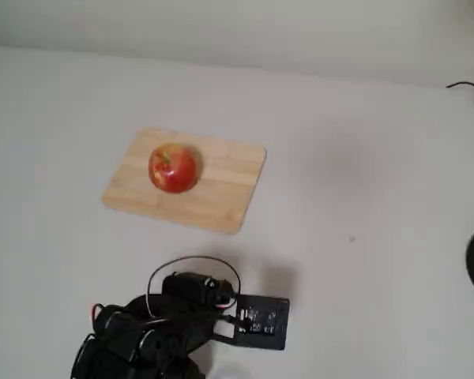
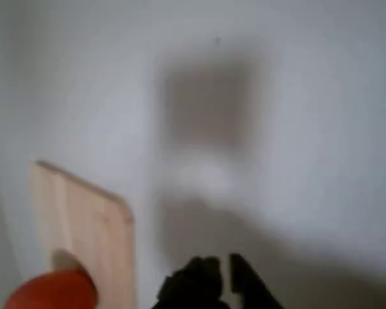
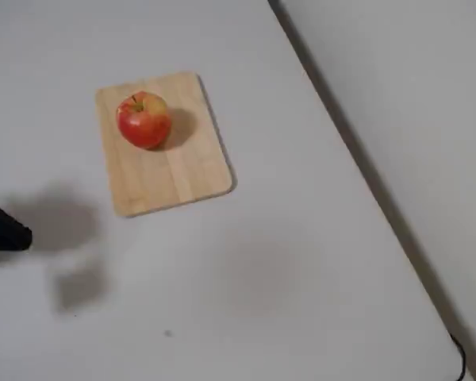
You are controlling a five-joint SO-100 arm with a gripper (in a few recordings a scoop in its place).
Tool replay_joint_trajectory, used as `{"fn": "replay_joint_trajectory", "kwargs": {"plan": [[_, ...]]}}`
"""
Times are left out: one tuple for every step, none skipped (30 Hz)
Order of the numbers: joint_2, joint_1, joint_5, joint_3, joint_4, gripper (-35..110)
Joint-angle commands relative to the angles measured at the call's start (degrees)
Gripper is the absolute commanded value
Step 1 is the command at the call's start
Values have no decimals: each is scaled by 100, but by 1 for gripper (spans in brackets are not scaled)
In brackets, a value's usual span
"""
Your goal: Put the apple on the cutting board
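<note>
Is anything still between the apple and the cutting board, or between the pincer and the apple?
Nothing visible. The apple already sits on the cutting board in both fixed views. In the wrist view the pincer is off to the side, over bare table.

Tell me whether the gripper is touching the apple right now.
Apart. In the wrist view the gripper hangs over bare table, with a clear gap to the apple resting on the cutting board.

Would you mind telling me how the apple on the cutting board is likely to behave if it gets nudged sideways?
The apple is round and rests on the flat cutting board, so it would probably roll rather than slide. Its skin looks smooth and slightly shiny, so it may be a little slippery. It sits nearer one end of the board in both fixed views, so a push that way could send it off.
</note>
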Motion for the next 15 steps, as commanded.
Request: {"fn": "replay_joint_trajectory", "kwargs": {"plan": [[44, 88, 70, 26, -132, 0], [44, 97, 79, 35, -132, 0], [44, 105, 79, 53, -141, 0], [44, 114, 88, 62, -149, 0], [44, 123, 97, 62, -149, 0], [44, 123, 97, 62, -149, 0], [44, 132, 105, 62, -149, 0], [44, 141, 105, 62, -149, 0], [44, 141, 105, 62, -149, 0], [44, 149, 123, 62, -149, 0], [44, 158, 123, 62, -149, 0], [44, 158, 123, 62, -149, 0], [44, 167, 123, 62, -149, 0], [44, 176, 123, 62, -149, 0], [35, 185, 105, 62, -149, 0]]}}
